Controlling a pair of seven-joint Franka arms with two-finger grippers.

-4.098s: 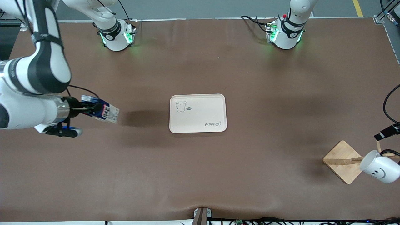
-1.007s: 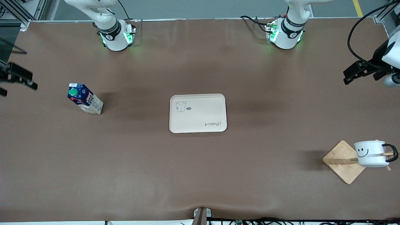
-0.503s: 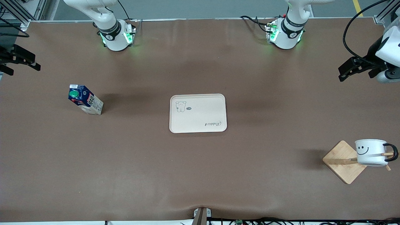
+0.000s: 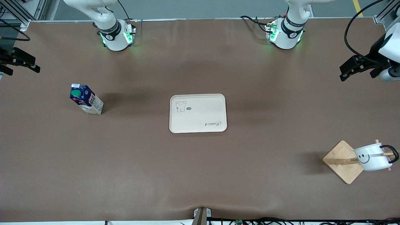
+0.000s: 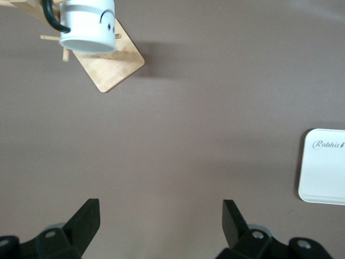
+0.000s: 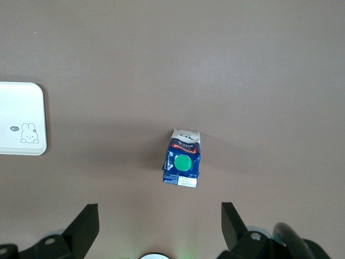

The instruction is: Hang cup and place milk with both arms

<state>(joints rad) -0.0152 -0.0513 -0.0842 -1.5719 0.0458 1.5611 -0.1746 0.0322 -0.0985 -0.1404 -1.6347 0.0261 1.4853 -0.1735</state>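
While both black two-finger grippers, left gripper (image 5: 159, 229) and right gripper (image 6: 156, 229), hang empty and spread, should pinch light, crushable dark blue milk carton (image 4: 86, 99), at tray's (image 4: 198, 113) nine o'clock, gently mid-body.

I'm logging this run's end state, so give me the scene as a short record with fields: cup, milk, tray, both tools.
cup: hung by its black handle on a peg of the wooden rack, toward the left arm's end of the table
milk: upright on the table, toward the right arm's end, apart from the tray
tray: mid-table, nothing on it
left tool: open, holding nothing, up over the table's edge at its own end
right tool: open, holding nothing, up over the table's edge at its own end
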